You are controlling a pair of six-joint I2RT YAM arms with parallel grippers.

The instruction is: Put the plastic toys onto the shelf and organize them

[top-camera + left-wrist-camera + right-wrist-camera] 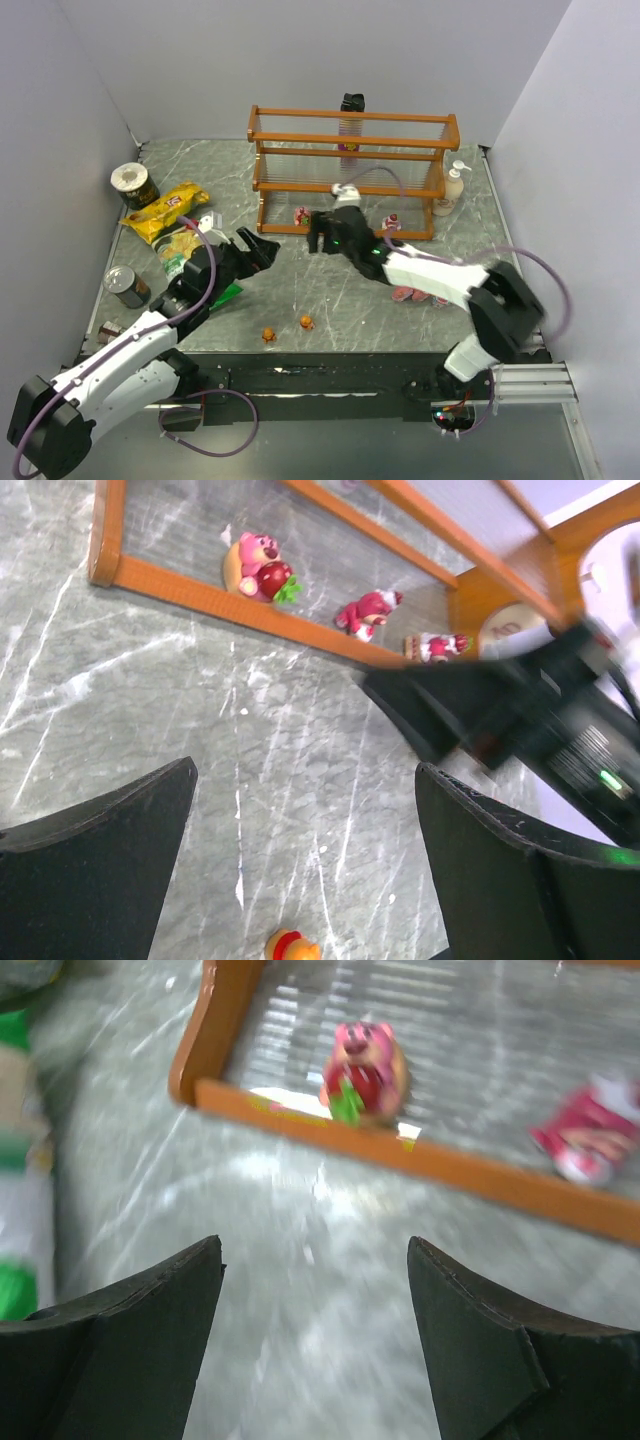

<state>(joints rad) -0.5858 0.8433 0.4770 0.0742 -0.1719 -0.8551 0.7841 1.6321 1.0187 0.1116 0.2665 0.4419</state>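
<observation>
The shelf (350,170) stands at the back of the table. Pink plastic toys sit on its bottom tier (180,590): a bear with a green bit (258,568) (362,1070) (302,215), a second toy (368,610) (590,1140) and a third (435,645). Two orange toys (269,335) (306,322) lie on the table near the front; one of them (292,947) shows below my left gripper (305,810) (268,250), which is open and holds nothing. My right gripper (315,1260) (316,238) is open and empty just in front of the bear. More pink toys (405,293) lie partly under the right arm.
Yellow chip bags (165,210) and a green packet (185,262) lie at the left, with cans (133,185) (127,287) beside them. A soap bottle (452,190) stands by the shelf's right end. A dark object (352,102) is behind the shelf.
</observation>
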